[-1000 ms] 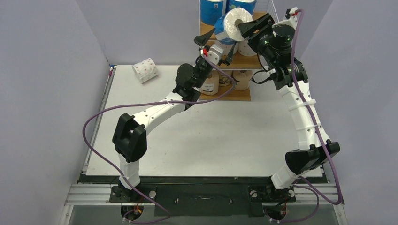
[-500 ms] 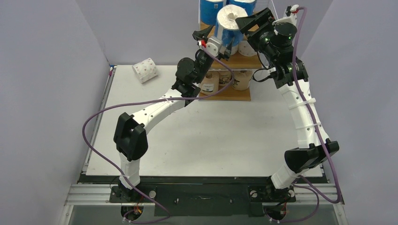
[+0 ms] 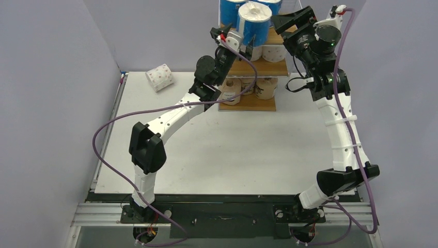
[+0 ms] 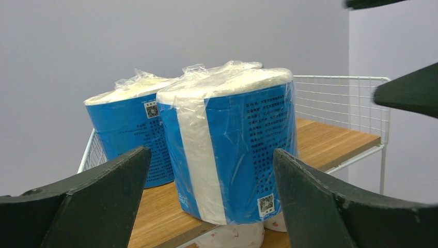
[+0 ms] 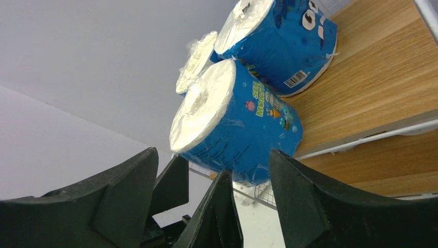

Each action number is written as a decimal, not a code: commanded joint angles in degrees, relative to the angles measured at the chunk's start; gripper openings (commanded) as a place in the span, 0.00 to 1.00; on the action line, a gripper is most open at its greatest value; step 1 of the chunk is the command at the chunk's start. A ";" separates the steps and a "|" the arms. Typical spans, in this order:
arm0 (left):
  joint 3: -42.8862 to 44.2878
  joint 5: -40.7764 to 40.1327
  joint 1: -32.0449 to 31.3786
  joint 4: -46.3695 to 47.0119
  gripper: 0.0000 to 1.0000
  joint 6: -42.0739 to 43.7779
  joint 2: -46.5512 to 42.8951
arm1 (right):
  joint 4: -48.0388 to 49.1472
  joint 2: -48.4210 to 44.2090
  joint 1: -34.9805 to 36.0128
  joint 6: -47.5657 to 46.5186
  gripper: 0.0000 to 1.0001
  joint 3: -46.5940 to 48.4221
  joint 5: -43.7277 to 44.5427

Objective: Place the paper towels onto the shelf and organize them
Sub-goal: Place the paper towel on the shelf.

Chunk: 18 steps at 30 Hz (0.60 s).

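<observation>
The shelf (image 3: 256,67) stands at the table's far edge. On its top board (image 4: 330,142) stand three blue paper towels. The front one (image 3: 254,23) (image 4: 232,144) (image 5: 237,124) is upright and overhangs the front edge slightly. My left gripper (image 3: 233,42) (image 4: 212,206) is open just in front of it, with its fingers (image 4: 88,201) short of the roll's sides. To the right of that roll my right gripper (image 3: 290,20) (image 5: 213,152) is open and holds nothing. White pink-dotted rolls (image 3: 271,51) fill the middle tier. Brown rolls (image 3: 266,88) stand on the bottom tier.
One white pink-dotted roll (image 3: 159,77) lies on its side at the table's far left corner. A white wire mesh side (image 4: 341,98) closes the top tier on the right. Grey walls stand close on both sides. Purple cables trail from both arms.
The right gripper has let go of the blue roll, opened and drawn back to the right. The roll went from tilted to upright on the top board. The left gripper shifted slightly at about the same height.
</observation>
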 commanded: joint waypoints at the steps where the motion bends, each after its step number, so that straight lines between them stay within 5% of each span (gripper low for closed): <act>1: 6.75 -2.73 1.79 -5.42 0.87 -2.07 2.66 | 3.41 -4.25 -0.43 -0.35 0.73 -1.27 1.53; 12: 9.17 -3.53 3.44 -7.26 0.88 -4.66 4.34 | 3.55 -3.84 -0.62 -1.65 0.69 -1.96 1.64; 18: 6.93 -0.63 2.35 -6.93 0.97 -4.63 0.19 | 3.57 -4.00 -0.59 -3.02 0.69 -2.55 2.15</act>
